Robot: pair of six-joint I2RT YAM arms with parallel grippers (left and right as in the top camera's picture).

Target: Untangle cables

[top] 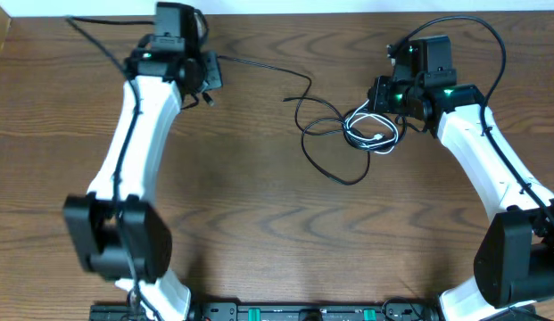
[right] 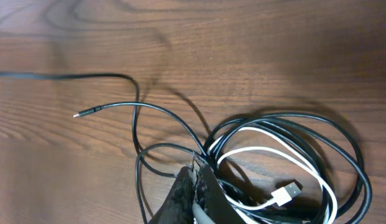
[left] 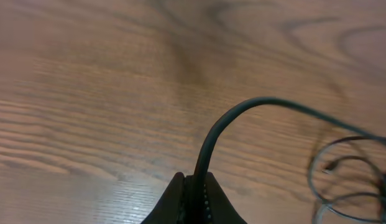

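On the wooden table point(top: 259, 223), toward its far edge, we find the cables lying between the two arms. The left gripper point(left: 194, 194) sits at the far left, and its jaws are clenched on one long black cable point(left: 242, 109), which rises from between the fingertips, arcs over and runs off to the right across the table top. In the overhead view this cable stretches from the left gripper toward the cable bundle point(top: 370, 129), bending downward before it reaches the loops. The right gripper point(right: 196, 186) sits at the far right, directly beside the bundle, with its jaws pressed together on the white cable at the bundle's edge. The bundle rests on the table as several overlapping black loops with a white cable point(right: 267, 151) wound through them. The white cable's flat plug point(right: 287, 194) lies inside the loops, close to the right fingertips. A free black end with a thin metal tip point(right: 78, 115) lies apart from the bundle, on its left side.
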